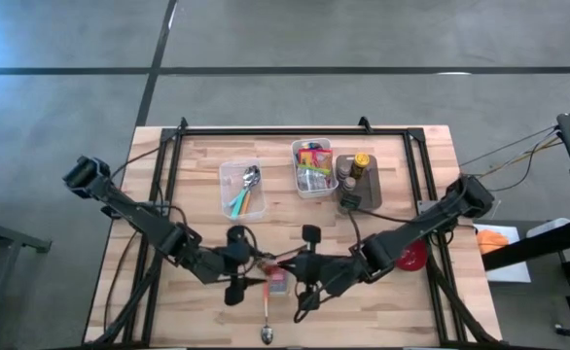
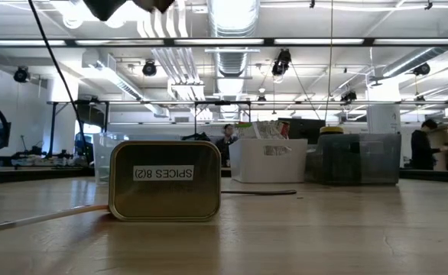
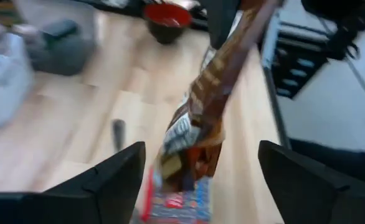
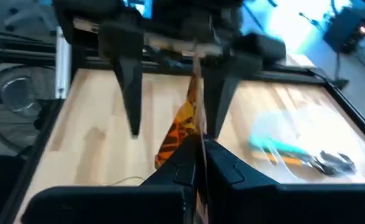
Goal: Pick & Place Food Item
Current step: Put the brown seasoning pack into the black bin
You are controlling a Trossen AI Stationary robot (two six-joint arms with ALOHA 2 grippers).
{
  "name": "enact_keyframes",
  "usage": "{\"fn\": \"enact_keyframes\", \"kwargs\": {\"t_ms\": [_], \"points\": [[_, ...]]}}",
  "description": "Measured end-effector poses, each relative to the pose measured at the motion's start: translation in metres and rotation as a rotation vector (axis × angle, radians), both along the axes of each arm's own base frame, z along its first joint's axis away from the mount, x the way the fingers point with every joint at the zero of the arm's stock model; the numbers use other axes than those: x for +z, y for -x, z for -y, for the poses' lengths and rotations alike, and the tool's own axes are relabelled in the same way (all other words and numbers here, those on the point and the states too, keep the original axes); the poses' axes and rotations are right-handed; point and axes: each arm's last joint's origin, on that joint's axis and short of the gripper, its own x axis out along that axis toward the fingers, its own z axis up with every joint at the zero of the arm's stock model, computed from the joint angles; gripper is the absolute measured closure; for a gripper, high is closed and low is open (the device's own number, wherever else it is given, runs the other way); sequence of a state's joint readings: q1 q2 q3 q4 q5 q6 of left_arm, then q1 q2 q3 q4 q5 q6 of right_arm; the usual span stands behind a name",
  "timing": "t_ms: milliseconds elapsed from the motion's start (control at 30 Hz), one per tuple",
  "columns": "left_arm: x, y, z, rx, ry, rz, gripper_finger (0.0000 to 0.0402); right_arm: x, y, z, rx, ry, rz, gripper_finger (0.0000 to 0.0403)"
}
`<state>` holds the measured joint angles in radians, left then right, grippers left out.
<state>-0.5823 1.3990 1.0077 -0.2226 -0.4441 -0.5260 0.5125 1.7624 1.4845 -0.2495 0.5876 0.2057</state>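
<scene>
Item: snack packet [image 3: 198,134] strung between both grippers, above the spoon [image 1: 267,331] | right gripper [image 4: 198,146] pinches its end | left gripper [image 3: 198,180] fingers spread astride it | long axis runs gripper-to-gripper

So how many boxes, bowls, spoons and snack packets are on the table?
Clear bins: 3, one with cutlery, one with packets, one with bottles
Red bowl: 1
Loose spoon: 1
Snack packet: 1, pinched by the shut right gripper, with the left gripper open around it
Gold spice tin: 1
Total: 7
</scene>
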Motion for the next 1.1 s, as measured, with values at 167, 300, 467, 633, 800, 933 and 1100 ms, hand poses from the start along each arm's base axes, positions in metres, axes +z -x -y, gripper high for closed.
{"fn": "enact_keyframes", "kwargs": {"t_ms": [167,300,467,633,800,933,1100], "points": [[0.018,0.013,-0.013,0.108,-0.045,0.058,0.0082,0.008,0.010,0.011,-0.102,0.002,-0.014,0.0396],[0.036,0.027,-0.025,0.170,-0.057,0.109,0.0082,0.018,0.021,0.035,-0.196,-0.025,-0.060,0.0396],[0.042,0.040,-0.034,0.186,-0.090,0.095,0.0082,0.030,0.041,0.082,-0.369,-0.065,-0.153,0.0396],[0.024,0.044,-0.037,0.218,-0.174,0.068,0.0082,0.031,0.074,0.131,-0.599,-0.110,-0.294,0.0396],[0.023,0.050,-0.043,0.234,-0.174,0.088,0.0082,0.020,0.103,0.160,-0.725,-0.184,-0.360,0.0396],[0.028,0.056,-0.047,0.231,-0.169,0.101,0.0082,0.002,0.125,0.176,-0.838,-0.249,-0.355,0.0396],[0.027,0.060,-0.048,0.224,-0.187,0.079,0.0082,-0.023,0.152,0.184,-0.946,-0.311,-0.347,0.0396]]}}
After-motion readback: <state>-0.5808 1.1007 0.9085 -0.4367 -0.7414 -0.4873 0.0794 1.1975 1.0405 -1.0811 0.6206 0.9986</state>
